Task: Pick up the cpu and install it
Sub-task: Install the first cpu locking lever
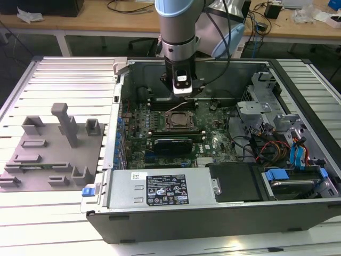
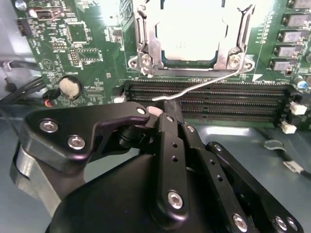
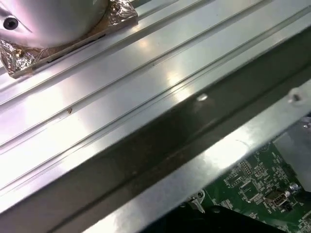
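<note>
The cpu (image 2: 193, 30), silvery top up, lies inside the socket frame (image 2: 146, 53) on the green motherboard (image 2: 82, 43); in the exterior view the socket (image 1: 178, 120) sits mid-board. The thin wire retention lever (image 2: 204, 83) stands free across the memory slots (image 2: 214, 102), so the frame looks not yet latched.

The gripper (image 2: 163, 104) hangs just beyond the socket's far edge, fingers drawn narrow, tips at or near the lever's bent end; contact is unclear. Judged step: working the lever. It wants a slow, level sweep, clear of the memory slots.

The open computer case (image 1: 298, 213) lies on a slatted metal table (image 1: 69, 74). A grey tray (image 1: 53, 152) sits on the exterior view's left; wooden benches (image 1: 106, 24) stand behind.
</note>
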Available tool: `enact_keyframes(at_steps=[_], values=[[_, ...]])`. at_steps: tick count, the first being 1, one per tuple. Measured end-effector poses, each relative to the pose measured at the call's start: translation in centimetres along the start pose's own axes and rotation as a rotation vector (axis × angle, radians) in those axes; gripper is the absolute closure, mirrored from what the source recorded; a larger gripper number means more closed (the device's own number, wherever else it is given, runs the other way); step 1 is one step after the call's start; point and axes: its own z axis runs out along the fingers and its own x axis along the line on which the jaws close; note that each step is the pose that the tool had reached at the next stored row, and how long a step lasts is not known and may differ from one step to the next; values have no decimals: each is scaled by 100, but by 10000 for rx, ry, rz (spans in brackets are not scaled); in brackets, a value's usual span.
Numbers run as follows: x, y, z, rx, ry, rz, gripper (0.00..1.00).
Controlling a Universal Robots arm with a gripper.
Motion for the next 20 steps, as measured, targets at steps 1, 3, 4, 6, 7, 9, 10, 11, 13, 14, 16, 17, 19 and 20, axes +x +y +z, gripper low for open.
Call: enact_keyframes(at_steps=[1,3,4,6,7,9,10,11,13,14,16,17,19,20], values=[[-2,4,-21,0,0,0,89],[-7,18,-87,-1,0,0,89],[-8,23,-107,-1,0,0,89],[-12,33,-157,-1,0,-1,89],[-13,34,-167,0,0,0,89],[-13,36,-173,-3,0,1,89],[-14,32,-175,0,0,0,89],[-18,23,-177,0,-2,1,89],[-40,-12,-177,-2,-2,0,89],[-50,-28,-175,-2,-2,-1,89],[-76,-86,-130,-6,-7,0,89],[-77,-98,-99,-10,-14,0,89],[-78,-110,-67,-11,-15,-2,89],[-78,-112,-62,-11,-15,-1,89]])
